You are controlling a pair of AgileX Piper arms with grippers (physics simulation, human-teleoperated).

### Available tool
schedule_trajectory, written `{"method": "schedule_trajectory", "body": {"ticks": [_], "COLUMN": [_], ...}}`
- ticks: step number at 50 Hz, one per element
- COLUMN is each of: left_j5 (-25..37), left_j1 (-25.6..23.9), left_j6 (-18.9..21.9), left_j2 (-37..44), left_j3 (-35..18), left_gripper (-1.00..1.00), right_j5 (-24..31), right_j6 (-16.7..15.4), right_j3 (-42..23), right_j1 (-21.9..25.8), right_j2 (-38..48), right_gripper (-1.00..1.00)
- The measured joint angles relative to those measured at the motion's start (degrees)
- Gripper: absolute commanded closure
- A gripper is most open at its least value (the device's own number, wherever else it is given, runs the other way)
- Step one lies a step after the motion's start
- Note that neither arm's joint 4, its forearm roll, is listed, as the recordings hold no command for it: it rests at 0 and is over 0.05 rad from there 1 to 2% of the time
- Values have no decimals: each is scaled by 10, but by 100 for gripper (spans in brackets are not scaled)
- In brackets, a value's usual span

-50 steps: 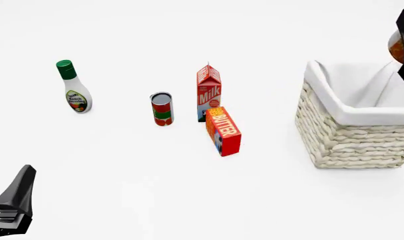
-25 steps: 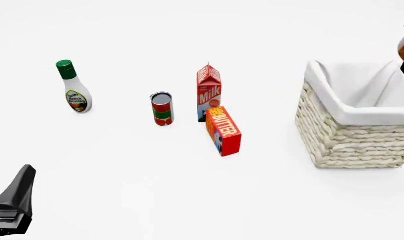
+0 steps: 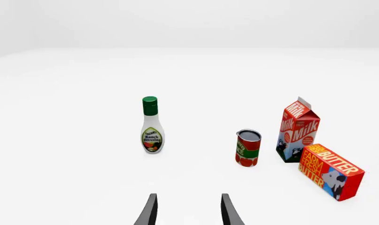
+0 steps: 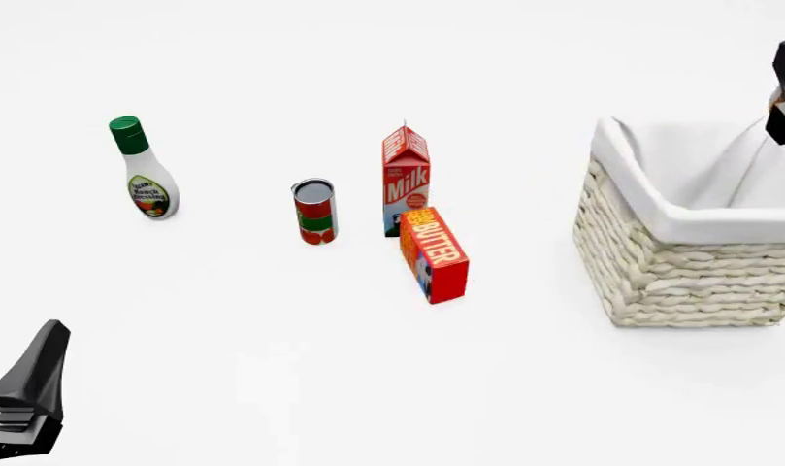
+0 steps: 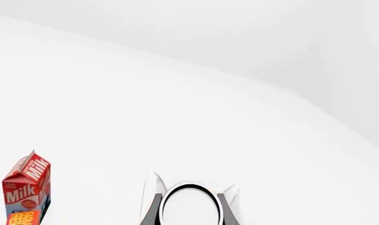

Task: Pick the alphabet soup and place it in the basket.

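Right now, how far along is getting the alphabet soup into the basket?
Picked up already: the right wrist view shows the alphabet soup clamped between the right gripper fingers, silver top facing the camera. In hand: the carry, with that gripper at the front view's right edge, above the basket. Left: lowering and letting go. The left gripper sits open and idle.

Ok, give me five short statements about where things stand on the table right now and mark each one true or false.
1. The milk carton stands upright. True.
2. The butter box lies inside the basket. False: it lies on the table beside the milk carton.
3. The left gripper holds the red-and-green can. False: it is open and holds nothing; that can stands on the table.
4. The ranch dressing bottle has a green cap. True.
5. The right gripper is shut on the alphabet soup. True.
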Motion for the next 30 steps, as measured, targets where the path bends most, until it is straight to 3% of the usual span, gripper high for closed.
{"method": "schedule_trajectory", "body": {"ticks": [16,30], "left_j5": [0,0], "left_j1": [0,0], "left_j6": [0,0], "left_j2": [0,0], "left_j3": [0,0], "left_gripper": [-100,-100], "right_j5": [78,110], "right_j6": [17,22], "right_j3": [-28,-33], "right_j1": [-22,-17], "right_j2": [29,71], "right_gripper": [100,100]}}
